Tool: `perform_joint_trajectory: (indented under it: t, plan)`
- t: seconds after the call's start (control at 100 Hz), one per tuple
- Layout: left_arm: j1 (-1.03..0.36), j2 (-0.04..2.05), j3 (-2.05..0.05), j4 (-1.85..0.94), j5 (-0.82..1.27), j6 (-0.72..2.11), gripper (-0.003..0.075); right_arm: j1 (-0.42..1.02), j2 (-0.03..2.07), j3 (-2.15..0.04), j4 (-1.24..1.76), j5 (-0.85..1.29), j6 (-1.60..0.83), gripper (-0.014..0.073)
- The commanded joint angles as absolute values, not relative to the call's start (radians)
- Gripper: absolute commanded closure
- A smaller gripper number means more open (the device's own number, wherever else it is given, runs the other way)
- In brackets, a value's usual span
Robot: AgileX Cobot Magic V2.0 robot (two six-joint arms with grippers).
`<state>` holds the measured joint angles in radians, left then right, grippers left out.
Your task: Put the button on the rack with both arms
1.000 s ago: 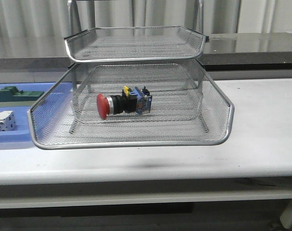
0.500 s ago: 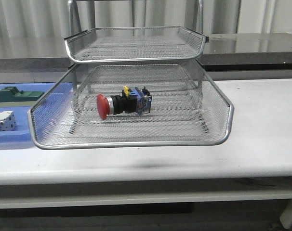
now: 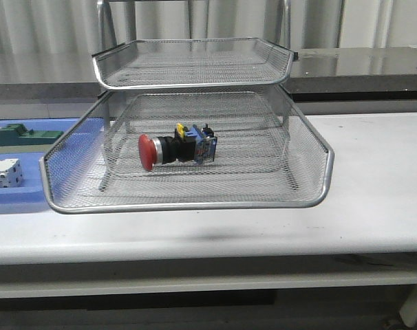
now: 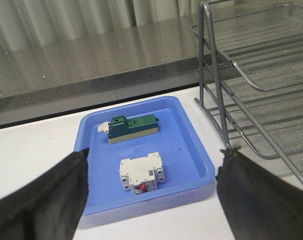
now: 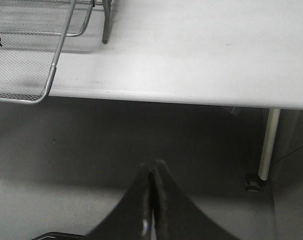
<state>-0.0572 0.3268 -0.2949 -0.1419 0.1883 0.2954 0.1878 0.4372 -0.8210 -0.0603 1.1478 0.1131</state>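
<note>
My left gripper [image 4: 151,200] hangs wide open with nothing between its fingers, looking down on the blue tray [image 4: 194,145] with the green block [image 4: 134,127] and white block [image 4: 141,173] in it, the rack [image 4: 256,85] just beside. My right gripper [image 5: 152,200] is closed on nothing, tips together, hanging off the table's [image 5: 201,60] front edge over the floor. Nothing has shifted over the last second in the front view (neither arm shows there). The button [image 3: 175,149] lies on its side in the rack's pulled-out middle tray [image 3: 188,204], so I judge the placement done and both arms withdrawn.
</note>
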Motion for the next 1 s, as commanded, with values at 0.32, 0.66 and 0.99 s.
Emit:
perform_joint_trajectory:
  t: [0.32, 0.66, 0.99]
  plan:
    - [-0.056, 0.317, -0.312, -0.158, 0.086, 0.283, 0.0313, 0.185, 0.442, -0.847, -0.073, 1.092, 0.110, 0.0661]
    - [-0.056, 0.317, -0.312, -0.158, 0.087, 0.283, 0.0739, 0.185, 0.442, -0.847, -0.073, 1.092, 0.110, 0.0661]
    - [-0.056, 0.317, -0.312, -0.158, 0.087, 0.283, 0.0741, 0.185, 0.442, -0.847, -0.070, 1.085, 0.110, 0.0661]
